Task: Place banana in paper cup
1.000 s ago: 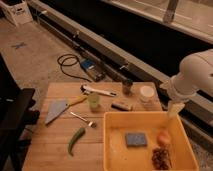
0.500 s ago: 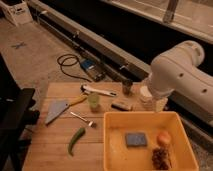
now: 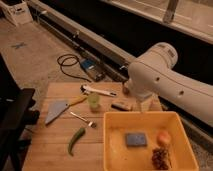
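Note:
My white arm (image 3: pixel 160 75) reaches in from the right over the back right of the wooden table (image 3: pixel 55 155). My gripper (image 3: pixel 144 104) hangs below the arm just behind the yellow tub's far rim, where only a pale tip of it shows. The arm covers the spot where the paper cup stands, so the cup is hidden. The banana is hidden too.
A yellow tub (image 3: pixel 113 150) at the front right holds a blue sponge (image 3: pixel 135 139), an orange fruit (image 3: pixel 163 138) and a dark cluster (image 3: pixel 160 157). On the table lie a green pepper (image 3: pixel 76 140), a translucent green cup (image 3: pixel 93 101), a fork (image 3: pixel 82 119), a scraper (image 3: pixel 59 108), a white-handled tool (image 3: pixel 98 90) and a dark bar (image 3: pixel 120 105). A black chair (image 3: pixel 15 115) stands at the left.
My arm has swung left from the table's right edge to over the paper cup. The cup, visible earlier, is now covered, and the pale gripper tip under the arm still shows.

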Controlling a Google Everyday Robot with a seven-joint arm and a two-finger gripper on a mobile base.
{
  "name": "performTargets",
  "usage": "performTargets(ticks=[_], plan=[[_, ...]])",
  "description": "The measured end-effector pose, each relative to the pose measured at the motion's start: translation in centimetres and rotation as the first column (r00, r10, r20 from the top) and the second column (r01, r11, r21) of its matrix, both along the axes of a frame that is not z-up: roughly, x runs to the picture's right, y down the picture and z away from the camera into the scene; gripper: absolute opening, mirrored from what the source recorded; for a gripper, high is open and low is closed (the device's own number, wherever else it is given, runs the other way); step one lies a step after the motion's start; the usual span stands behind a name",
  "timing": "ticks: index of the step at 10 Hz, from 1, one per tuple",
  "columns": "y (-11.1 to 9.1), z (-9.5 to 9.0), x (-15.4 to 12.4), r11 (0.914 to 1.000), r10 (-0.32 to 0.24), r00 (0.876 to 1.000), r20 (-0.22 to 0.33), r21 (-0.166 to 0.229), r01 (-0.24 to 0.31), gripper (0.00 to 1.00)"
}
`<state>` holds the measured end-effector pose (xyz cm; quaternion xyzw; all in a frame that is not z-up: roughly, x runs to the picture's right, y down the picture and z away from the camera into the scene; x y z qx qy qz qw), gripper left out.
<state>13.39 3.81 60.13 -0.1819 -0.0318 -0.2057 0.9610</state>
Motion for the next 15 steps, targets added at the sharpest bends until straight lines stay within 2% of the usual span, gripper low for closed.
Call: performTargets(ticks=[3,5,7,9,11,15], plan=[[-0.2,1.0,1.1,0.9998,0.001,1.0,-0.014,-0.021,-0.001,0.8],[-0.6,3.5,0.4,0.9991,-0.005,1.0,0.014,-0.043,0.006,0.8],[-0.7,5.6,-1.5,0.9979,-0.007,0.999,0.048,-0.064,0.01,0.8],[-0.6,8.8,-6.6,0.9959,0.01,0.994,0.112,-0.09,0.0,0.8],[-0.5,10.8,-11.2,0.9939,0.033,0.985,0.169,-0.109,-0.015,0.8],[-0.5,11.1,-11.6,0.9938,0.036,0.984,0.174,-0.11,-0.017,0.8]])
